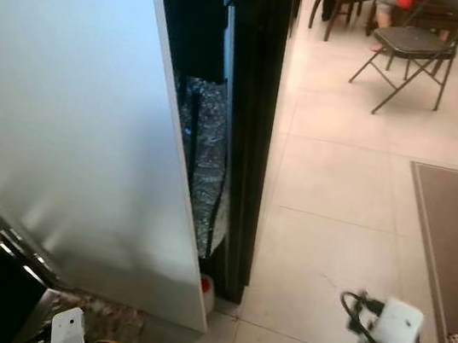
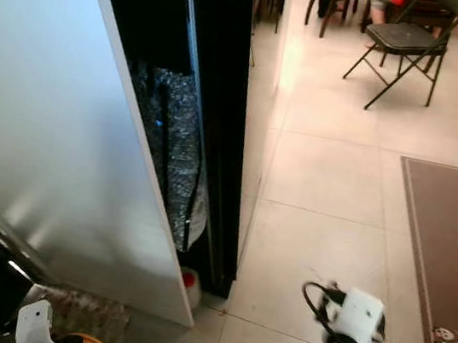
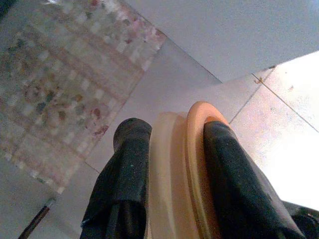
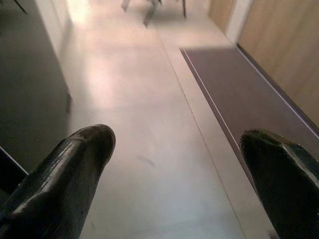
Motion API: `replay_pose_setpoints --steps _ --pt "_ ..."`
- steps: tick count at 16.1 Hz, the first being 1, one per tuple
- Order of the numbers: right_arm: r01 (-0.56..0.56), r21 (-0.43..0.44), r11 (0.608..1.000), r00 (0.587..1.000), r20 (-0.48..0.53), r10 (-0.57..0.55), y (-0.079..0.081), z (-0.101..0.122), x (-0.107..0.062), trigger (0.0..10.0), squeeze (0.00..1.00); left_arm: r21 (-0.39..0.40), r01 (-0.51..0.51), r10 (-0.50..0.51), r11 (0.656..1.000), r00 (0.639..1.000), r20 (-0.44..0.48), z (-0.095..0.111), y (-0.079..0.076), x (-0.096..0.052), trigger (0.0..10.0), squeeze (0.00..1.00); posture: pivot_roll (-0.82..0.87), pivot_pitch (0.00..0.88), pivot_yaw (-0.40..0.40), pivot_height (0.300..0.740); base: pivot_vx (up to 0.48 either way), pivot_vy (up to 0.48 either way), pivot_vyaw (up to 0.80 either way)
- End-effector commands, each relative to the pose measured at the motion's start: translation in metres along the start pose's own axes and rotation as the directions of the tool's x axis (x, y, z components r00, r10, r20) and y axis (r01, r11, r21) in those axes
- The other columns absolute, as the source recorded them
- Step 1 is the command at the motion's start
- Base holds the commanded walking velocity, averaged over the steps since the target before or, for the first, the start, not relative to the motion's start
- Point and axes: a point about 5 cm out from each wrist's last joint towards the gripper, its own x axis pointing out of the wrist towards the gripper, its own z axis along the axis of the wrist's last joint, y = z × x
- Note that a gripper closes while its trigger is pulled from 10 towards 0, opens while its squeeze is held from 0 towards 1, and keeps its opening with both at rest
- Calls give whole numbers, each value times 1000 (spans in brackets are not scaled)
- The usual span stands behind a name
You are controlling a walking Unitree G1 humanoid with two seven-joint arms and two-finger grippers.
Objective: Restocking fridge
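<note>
Orange-rimmed item held low, beside the fridge door.
Left gripper is clamped across the orange-rimmed container; fridge door lies ahead-left, nearer this arm. Right gripper is spread, empty.

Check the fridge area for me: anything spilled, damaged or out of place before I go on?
No spill or damage shows. The fridge door stands open, blocking the shelves. A small red-and-white object sits on the floor at its foot. The left gripper holds a yellow lidded container.
</note>
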Motion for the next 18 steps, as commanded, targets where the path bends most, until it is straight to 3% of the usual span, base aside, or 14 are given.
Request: replay_pose_setpoints --steps 1,4,6,8,18 --pt "-43 37 998 994 106 39 13 26 6 10000 0 -45 -29 30 999 1000 5 3 6 0 10000 0 -145 0 128 740 0 0 0" --pt "-99 88 991 967 244 75 44 63 -4 10000 0 -67 -32 33 997 999 24 10 6 0 10000 0 -132 0 125 740 0 0 0" --pt "-79 170 982 969 245 35 56 73 -10 10000 0 -53 -23 24 998 999 26 12 5 0 10000 0 -132 0 133 740 0 0 0" --pt "-94 175 980 968 247 48 64 80 -13 10000 0 -41 -18 19 999 1000 24 12 4 1 10000 0 -130 0 135 740 0 0 0" --pt "-72 157 985 971 236 33 60 94 -14 10000 0 -7 2 -2 1000 1000 12 10 -2 1 10000 0 -127 0 130 740 0 0 0"
